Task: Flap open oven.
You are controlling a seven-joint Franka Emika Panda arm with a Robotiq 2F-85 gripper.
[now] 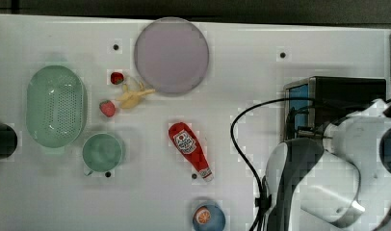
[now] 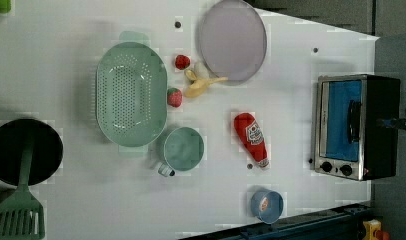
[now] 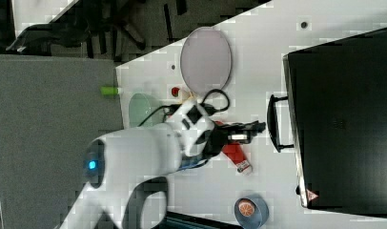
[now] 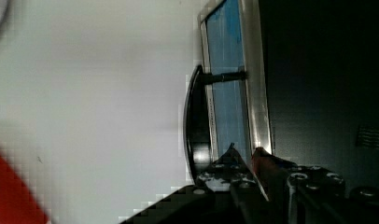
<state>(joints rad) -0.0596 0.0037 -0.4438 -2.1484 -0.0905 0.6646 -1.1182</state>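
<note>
Oven (image 2: pixel 358 127) stands at the left view's right end of the white table (image 2: pixel 81 200), its blue glass door shut flush against the silver front and its black bar handle (image 3: pixel 273 123) standing off the door on two posts. Two black knobs (image 2: pixel 336 168) sit in a row beside the door on the front panel. My gripper (image 3: pixel 258 127) hangs just beside the handle in the right view, level with the middle of the bar; I cannot tell from these pictures whether it touches. My jaws stand narrowly parted with nothing between them. In the wrist view my fingertips (image 4: pixel 234 158) lie near one end of the handle, in front of the glass. A red ketchup bottle (image 1: pixel 189 150) lies flat on the table, well apart from the oven toward the top view's left. A round grey plate (image 1: pixel 171 55) rests near the far edge in the top view, with a green colander (image 1: pixel 55 107) and a green mug (image 1: pixel 102 152) toward the top view's left. Two toy strawberries (image 1: pixel 107 108) and a yellow toy banana (image 1: pixel 132 96) lie between colander and plate. A small blue bowl (image 2: pixel 266 205) holds an orange slice.
</note>
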